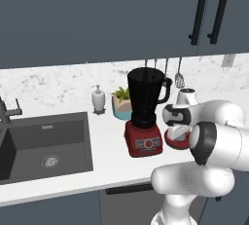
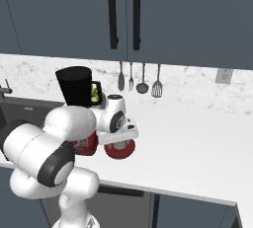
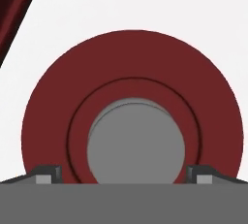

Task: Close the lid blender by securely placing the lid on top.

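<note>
Left base view
blender [image 1: 145, 114]: black jar on a red base, upright on the white surface [image 1: 107, 136], its top uncovered.
lid [image 1: 176, 141]: flat on the surface just right of the blender's base, partly hidden by the arm.
hand: directly above the lid, pointing down.
other things: soap dispenser [image 1: 98, 99] and potted plant [image 1: 121, 102] behind and left of the blender; sink [image 1: 44, 146] well to its left.

Right base view
lid [image 2: 120, 149]: red disc on the surface [image 2: 188, 148], just right of the blender's red base.
blender [image 2: 76, 88]: jar rising behind the arm, base mostly hidden by it.
hand: low over the lid.
utensils [image 2: 140, 79]: hanging on the wall behind and right of the blender.

Hand view
lid [image 3: 53, 121]: red disc seen from straight above, grey knob [image 3: 135, 143] at its centre.
fingers [image 3: 48, 173]: spread wide, one tip on either side of the knob, over the lid's red ring; touching or not, I cannot tell.
grip: nothing held between the tips.
blender base [image 3: 14, 9]: red corner at the upper left, apart from the lid.
</note>
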Robot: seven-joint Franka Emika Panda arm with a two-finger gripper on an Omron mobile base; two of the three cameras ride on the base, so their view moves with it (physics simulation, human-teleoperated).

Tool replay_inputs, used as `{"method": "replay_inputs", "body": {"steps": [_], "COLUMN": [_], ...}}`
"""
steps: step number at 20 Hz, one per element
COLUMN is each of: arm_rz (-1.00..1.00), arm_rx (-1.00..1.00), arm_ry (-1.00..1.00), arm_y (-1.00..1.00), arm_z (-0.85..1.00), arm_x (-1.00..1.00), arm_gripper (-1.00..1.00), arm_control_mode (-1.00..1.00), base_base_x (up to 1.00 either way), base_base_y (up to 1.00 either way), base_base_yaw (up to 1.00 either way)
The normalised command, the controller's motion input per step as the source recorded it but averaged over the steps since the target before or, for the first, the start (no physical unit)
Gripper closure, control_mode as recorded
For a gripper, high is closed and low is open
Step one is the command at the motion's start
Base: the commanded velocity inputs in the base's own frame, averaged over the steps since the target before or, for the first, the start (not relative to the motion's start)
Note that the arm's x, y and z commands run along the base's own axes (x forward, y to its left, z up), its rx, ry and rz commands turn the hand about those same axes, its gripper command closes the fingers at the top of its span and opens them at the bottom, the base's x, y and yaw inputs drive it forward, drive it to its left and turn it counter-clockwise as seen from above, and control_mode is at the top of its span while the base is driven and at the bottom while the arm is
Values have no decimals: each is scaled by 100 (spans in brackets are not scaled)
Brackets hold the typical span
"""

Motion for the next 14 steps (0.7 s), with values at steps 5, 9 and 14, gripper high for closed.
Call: {"method": "replay_inputs", "body": {"steps": [5,9,14], "arm_rz": [-1,-1,0], "arm_rx": [3,1,1], "arm_ry": [0,0,0], "arm_y": [0,0,0], "arm_z": [-14,-18,-4], "arm_x": [11,6,2], "arm_gripper": [-100,100,100], "arm_control_mode": [-100,-100,-100], "base_base_x": [0,0,0], "base_base_y": [0,0,0], "base_base_yaw": [0,0,0]}}
